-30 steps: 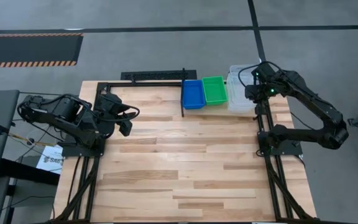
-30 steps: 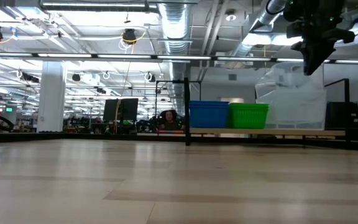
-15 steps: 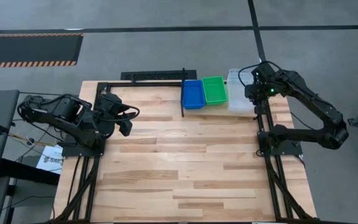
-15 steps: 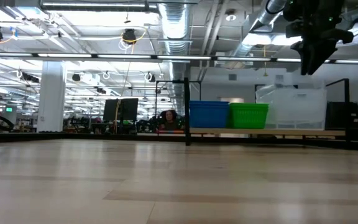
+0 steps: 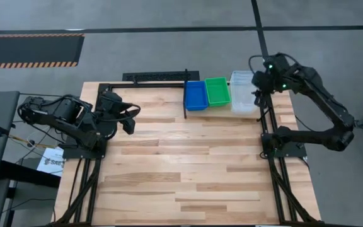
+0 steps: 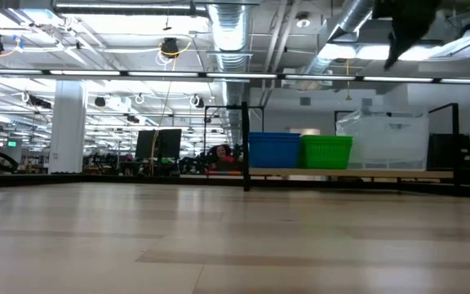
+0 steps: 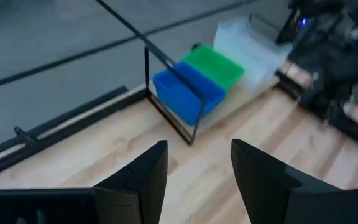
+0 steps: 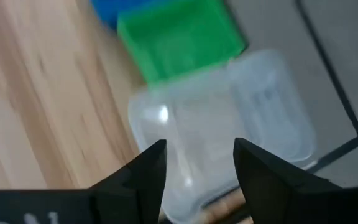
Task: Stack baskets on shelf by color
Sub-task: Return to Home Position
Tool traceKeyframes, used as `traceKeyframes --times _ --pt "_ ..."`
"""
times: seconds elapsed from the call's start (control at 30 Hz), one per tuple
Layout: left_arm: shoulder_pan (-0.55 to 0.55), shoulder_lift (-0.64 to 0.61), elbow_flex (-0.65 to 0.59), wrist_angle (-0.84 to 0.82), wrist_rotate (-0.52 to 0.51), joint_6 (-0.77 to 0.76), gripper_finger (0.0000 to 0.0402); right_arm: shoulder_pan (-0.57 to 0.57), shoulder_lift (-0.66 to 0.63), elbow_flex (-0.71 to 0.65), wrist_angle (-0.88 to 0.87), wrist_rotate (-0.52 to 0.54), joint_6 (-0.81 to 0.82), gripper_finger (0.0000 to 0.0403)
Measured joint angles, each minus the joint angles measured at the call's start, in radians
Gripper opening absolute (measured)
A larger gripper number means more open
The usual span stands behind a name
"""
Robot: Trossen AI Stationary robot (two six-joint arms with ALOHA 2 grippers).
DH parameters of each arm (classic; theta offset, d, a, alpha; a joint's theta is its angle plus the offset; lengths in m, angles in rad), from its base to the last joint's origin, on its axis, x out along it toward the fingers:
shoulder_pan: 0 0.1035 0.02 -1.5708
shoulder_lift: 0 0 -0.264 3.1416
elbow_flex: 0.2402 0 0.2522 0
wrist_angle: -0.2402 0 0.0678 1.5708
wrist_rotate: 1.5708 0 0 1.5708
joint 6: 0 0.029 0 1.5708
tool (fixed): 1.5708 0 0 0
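Grey floor (image 5: pixel 137 16), silver ducts (image 6: pixel 233 33), strip lights (image 6: pixel 121 10) overhead.

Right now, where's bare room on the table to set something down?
Free: tabletop middle and front, between both arm bases; also the back patch between left gripper and blue baskets. Crowded: the shelf, full with blue baskets, green baskets, clear baskets; right gripper above.

Bright even overhead light, glaring ceiling lights (image 6: pixel 125 10), soft shadows on tabletop (image 5: pixel 181 170)

blue stack (image 5: pixel 195 94): 1 | green stack (image 5: pixel 217 91): 1 | clear stack (image 5: pixel 242 92): 1 | shelf (image 6: pixel 382 173): 1
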Motion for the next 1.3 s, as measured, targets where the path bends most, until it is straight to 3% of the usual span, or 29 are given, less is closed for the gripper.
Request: traceKeyframes --times 0.1,0.33,0.4,0.57,0.73,0.97,1.3 --pt "0.0 0.0 0.0 0.013 -0.002 0.01 0.0164 0.029 0.0 0.104 0.016 -0.001 0.176 0.0205" --pt "0.0 0.0 0.0 0.018 0.145 0.116 0.0164 0.105 -0.002 0.293 0.009 -0.007 0.491 0.0206" --pt "0.0 0.0 0.0 0.042 0.135 0.155 0.0164 0.134 -0.019 0.298 0.044 -0.062 0.512 0.0205" --pt "0.002 -0.02 0.0 0.162 0.026 0.324 0.0164 0.219 -0.122 0.177 0.294 -0.314 0.475 0.0203" --pt "-0.001 -0.114 -0.04 0.284 0.026 0.482 0.0164 0.295 -0.293 -0.107 0.468 -0.319 0.546 0.0205" --pt "0.011 -0.419 -0.385 0.53 0.121 0.507 0.0164 0.384 -0.591 -0.498 0.793 -0.312 0.684 0.0201" --pt "0.007 -0.984 -0.974 0.769 0.307 0.394 0.0164 0.526 -0.893 -0.785 0.94 -0.282 0.767 0.0204"
